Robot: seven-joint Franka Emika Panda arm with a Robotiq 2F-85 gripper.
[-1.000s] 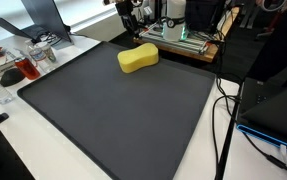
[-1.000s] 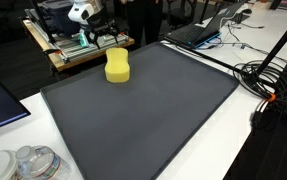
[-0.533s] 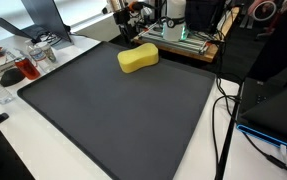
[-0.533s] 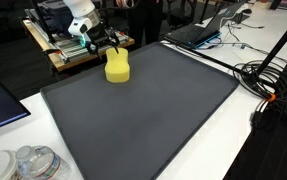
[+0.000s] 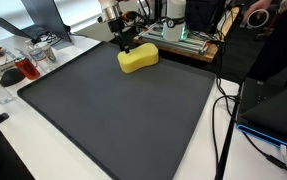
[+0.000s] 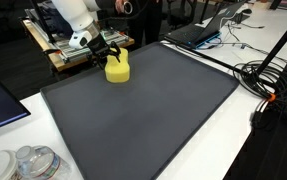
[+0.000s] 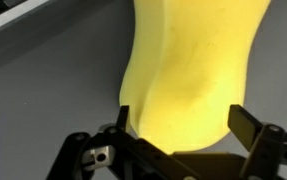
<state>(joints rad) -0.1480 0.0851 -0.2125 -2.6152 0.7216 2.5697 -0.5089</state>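
Note:
A yellow sponge [image 5: 138, 59] lies on the far part of the dark grey mat [image 5: 123, 110], also seen in an exterior view [image 6: 117, 69]. My gripper [image 5: 124, 45] has come down over the sponge's near end [image 6: 105, 52]. In the wrist view the sponge [image 7: 188, 70] fills the middle, and the gripper [image 7: 183, 122] is open with a finger [image 7: 251, 128] on either side of the sponge's end. The fingers stand just above the sponge without squeezing it.
A wooden stand with equipment [image 5: 188, 40] is just behind the sponge. Clear containers and cups [image 5: 28, 62] stand at the mat's side on the white table. Cables [image 6: 268, 75] and a laptop [image 6: 208, 25] lie beside the mat.
The arm has come down and forward from above the stand, bringing the open gripper down to just above the sponge. The sponge has not moved.

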